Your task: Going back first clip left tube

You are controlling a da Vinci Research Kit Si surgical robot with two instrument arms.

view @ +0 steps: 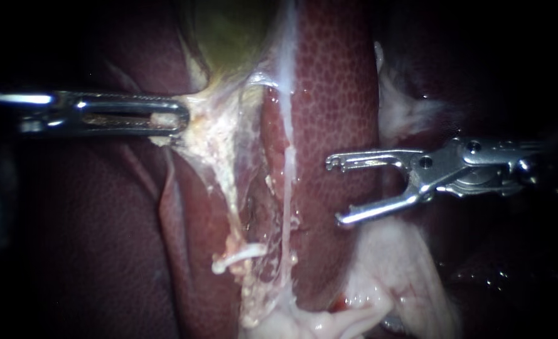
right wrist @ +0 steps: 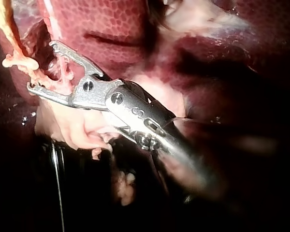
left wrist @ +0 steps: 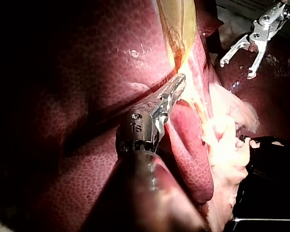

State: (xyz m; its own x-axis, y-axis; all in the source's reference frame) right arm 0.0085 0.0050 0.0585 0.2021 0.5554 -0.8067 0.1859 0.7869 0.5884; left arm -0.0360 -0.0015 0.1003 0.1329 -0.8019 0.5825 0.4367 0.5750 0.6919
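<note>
Right instrument point(view: 335, 191) jaws spread and empty over the liver point(view: 335, 94), just beside the tubes, touching neither
Left instrument point(view: 177, 119) jaws pinched on pale tissue point(view: 198, 129) under the gallbladder point(view: 228, 37), holding it taut; 2 strands run down from there, the fatty one nearer this instrument read as the left tube point(view: 228, 182); a white clip across its lower part; looks soft, wet, slippery, thin, likely tears easily, so take it square across mid-span with a light squeeze
</note>
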